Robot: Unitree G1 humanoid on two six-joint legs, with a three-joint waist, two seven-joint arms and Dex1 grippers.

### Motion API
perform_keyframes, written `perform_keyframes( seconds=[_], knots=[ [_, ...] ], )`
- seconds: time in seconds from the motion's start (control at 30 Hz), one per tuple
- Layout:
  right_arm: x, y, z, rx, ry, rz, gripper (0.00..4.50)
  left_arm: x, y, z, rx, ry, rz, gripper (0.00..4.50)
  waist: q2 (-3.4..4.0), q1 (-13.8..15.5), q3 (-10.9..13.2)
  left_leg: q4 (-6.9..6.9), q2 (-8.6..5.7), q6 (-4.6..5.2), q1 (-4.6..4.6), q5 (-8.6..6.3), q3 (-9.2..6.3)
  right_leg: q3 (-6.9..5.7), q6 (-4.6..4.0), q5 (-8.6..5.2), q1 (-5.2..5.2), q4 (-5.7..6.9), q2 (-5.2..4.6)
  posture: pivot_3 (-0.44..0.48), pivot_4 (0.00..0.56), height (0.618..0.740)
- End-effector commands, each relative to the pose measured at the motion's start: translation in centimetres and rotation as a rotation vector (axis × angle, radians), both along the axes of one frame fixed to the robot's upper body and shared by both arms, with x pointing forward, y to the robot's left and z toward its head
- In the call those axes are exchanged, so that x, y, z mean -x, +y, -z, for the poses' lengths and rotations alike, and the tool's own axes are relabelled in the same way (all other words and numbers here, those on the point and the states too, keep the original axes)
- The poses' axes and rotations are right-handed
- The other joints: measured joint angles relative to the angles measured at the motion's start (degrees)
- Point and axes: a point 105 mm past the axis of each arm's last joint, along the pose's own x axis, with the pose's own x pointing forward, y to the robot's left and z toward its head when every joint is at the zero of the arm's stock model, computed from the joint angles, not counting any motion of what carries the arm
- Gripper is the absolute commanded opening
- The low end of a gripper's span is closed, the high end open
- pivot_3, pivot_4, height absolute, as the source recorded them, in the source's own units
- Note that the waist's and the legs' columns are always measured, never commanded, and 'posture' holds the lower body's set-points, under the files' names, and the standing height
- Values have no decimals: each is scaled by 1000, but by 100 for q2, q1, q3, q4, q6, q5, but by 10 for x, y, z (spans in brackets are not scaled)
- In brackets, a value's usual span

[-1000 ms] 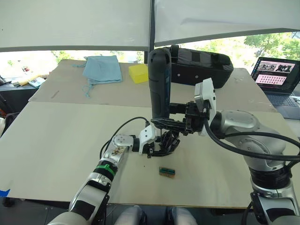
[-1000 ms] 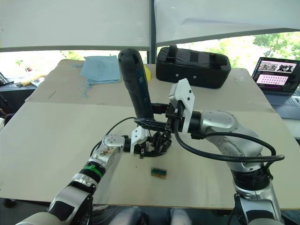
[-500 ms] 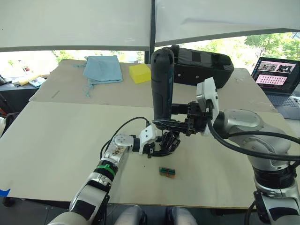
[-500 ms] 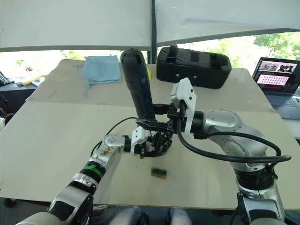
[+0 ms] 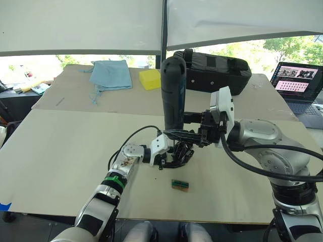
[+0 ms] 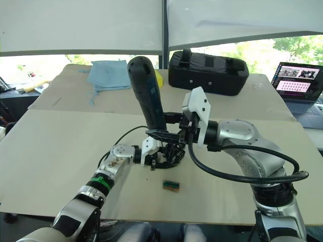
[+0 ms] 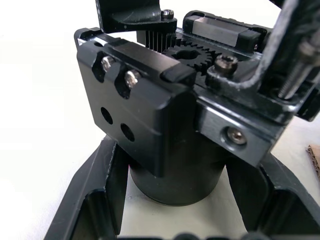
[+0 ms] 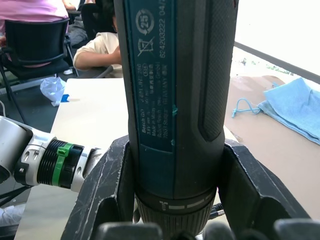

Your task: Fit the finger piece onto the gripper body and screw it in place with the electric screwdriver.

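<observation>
One screwdriver [image 5: 173,93], one gripper body [image 5: 179,154]

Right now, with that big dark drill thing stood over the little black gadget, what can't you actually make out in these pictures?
- Tip of the dark blue-black electric screwdriver: head views, hidden behind the right gripper.
- Tiny black finger piece: cannot be told apart from the chunky black gripper body, which the left gripper clamps.
- Small green-brown block: too small to identify.
- Laptop: cut off by the frame edge.
</observation>
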Motion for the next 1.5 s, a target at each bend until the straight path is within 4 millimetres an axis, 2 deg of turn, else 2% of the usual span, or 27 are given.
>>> perform_keyframes(
  seconds=[0.03, 0.47, 0.8, 0.83, 0.97, 1.13, 1.2, 1.27, 1.3, 1.4, 1.5],
  knots=[
    [-8, -7, 29, 95, 104, 36, 1918, -8, -2, -18, 38, -49, -9, 2309, 2, -2, -2, 0, 0, 0, 4, 0, 0, 0, 0, 0, 1, 1, 0, 0, 150, 739],
    [-18, -14, 44, 151, 129, 91, 1918, -10, -4, -21, 40, -53, -7, 2309, 0, 11, -3, 3, 0, -33, 11, -19, 0, 0, 0, 0, 2, 0, -1, 0, 150, 739],
    [-25, -24, 56, 176, 196, 127, 1918, -12, -5, -22, 41, -58, -8, 2309, -4, 13, -21, 4, 0, -28, 29, -25, 0, 0, 1, 1, 16, 0, -2, 0, 150, 739],
    [-25, -24, 56, 176, 198, 129, 1918, -12, -5, -22, 41, -57, -8, 2309, -5, 13, -22, 4, 0, -3, 29, -41, 0, 0, 1, 1, 17, 0, -3, 0, 150, 739],
    [-26, -32, 55, 149, 189, 154, 1918, -10, -4, -19, 42, -51, -13, 2309, -6, 14, -25, 3, 0, -2, 39, -42, 0, 0, 1, 1, 26, -1, -3, 0, 150, 739],
    [-25, -35, 43, 137, 93, 162, 1918, -10, -1, -14, 35, -41, -23, 2309, -9, 4, -28, 2, 0, -3, 42, -43, 0, 1, 2, 1, 30, -3, -3, 0, 150, 739],
    [-23, -34, 32, 120, 50, 154, 1918, -11, 0, -12, 32, -35, -32, 2309, -9, 5, -27, 2, 0, -3, 43, -43, 0, 1, 2, 1, 29, -3, -3, 0, 150, 739],
    [-17, -29, 14, 81, 3, 115, 1918, -12, 0, -11, 29, -31, -37, 2309, -9, 4, -27, 1, 0, -3, 43, -44, 0, 1, 1, 1, 29, -2, -3, 0, 150, 739],
    [-9, -23, -5, 41, -54, 54, 1918, -12, 0, -10, 25, -27, -38, 2309, -9, 3, -27, 2, 0, -2, 42, -44, 0, 1, 1, 2, 28, -2, -3, 0, 150, 739],
    [10, -12, -40, -48, -130, -64, 1918, -13, 1, -8, 14, -18, -41, 2309, -9, -1, -27, 3, 0, -3, 27, -43, 0, 1, 1, 4, 16, -1, -3, 0, 150, 739],
    [24, -5, -64, -93, -191, -138, 1918, -13, 3, -3, -8, -16, -47, 2309, -8, -13, -22, 11, 0, -48, -24, -12, 0, 1, -4, 8, -24, 10, -2, 0, 150, 739]
  ],
)
